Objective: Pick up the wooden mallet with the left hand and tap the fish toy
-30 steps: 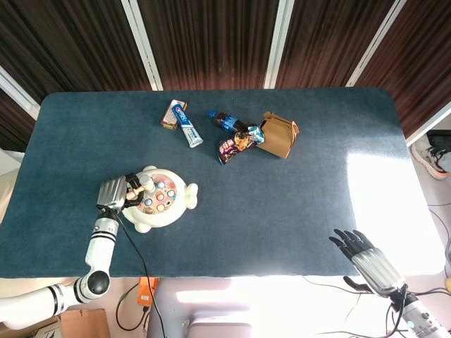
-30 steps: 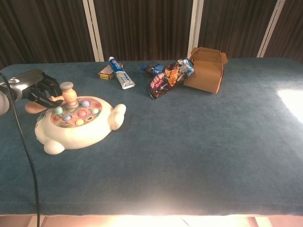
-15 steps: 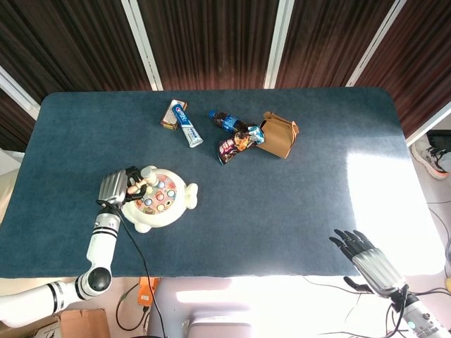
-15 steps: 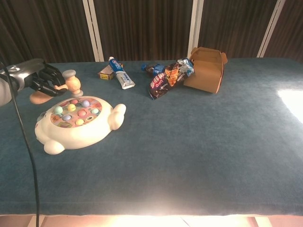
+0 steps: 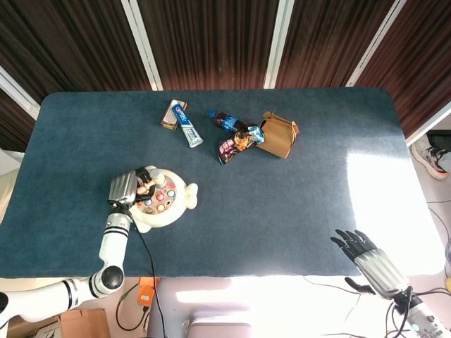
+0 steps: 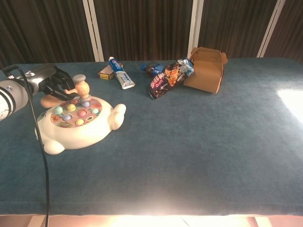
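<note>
The white fish toy [image 5: 169, 206] [image 6: 90, 132] with coloured pegs on top lies on the left of the table. My left hand [image 5: 127, 187] [image 6: 49, 81] grips the handle of the wooden mallet [image 5: 151, 177] [image 6: 82, 90] just over the toy's far edge. The mallet head points down at the pegs near the toy's back; whether it touches them I cannot tell. My right hand [image 5: 363, 252] is at the table's near right edge in the head view, fingers spread and holding nothing.
A toothpaste tube [image 5: 187, 126] [image 6: 120, 74] on a small box, a dark bottle [image 5: 227, 122], snack packets [image 5: 236, 144] [image 6: 168, 75] and an open cardboard box [image 5: 277, 134] [image 6: 206, 69] lie at the back middle. A black cable [image 6: 40, 156] runs down from my left arm.
My left hand has moved right with the mallet, from beside the toy to over its far edge. The mallet head has come down toward the pegs. The right hand has stayed still.
</note>
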`<act>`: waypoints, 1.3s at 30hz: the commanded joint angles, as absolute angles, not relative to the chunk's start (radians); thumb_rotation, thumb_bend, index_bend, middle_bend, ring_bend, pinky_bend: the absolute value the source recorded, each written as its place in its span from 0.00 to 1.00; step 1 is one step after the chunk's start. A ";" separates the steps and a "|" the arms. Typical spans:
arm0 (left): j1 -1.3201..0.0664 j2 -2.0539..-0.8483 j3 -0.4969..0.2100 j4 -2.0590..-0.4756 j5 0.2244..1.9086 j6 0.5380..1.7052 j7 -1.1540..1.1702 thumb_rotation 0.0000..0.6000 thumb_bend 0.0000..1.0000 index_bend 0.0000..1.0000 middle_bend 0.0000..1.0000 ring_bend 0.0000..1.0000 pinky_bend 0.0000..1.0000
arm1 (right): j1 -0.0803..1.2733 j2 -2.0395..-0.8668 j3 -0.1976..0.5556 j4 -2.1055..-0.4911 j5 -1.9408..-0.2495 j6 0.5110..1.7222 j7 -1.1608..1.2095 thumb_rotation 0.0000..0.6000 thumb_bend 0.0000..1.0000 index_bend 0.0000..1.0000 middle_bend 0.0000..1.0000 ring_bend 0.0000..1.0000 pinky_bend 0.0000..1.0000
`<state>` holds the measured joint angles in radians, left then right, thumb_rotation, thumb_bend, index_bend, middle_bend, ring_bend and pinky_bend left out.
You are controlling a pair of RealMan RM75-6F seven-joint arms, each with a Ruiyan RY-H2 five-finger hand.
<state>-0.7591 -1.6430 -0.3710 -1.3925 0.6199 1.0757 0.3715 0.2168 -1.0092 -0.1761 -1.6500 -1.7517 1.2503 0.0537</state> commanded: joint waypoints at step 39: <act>-0.418 -1.349 -0.150 -1.549 1.001 1.152 -0.001 1.00 0.64 0.77 0.64 0.63 0.67 | 0.214 -1.022 -0.177 -1.657 -1.753 1.235 0.017 1.00 0.24 0.00 0.00 0.00 0.00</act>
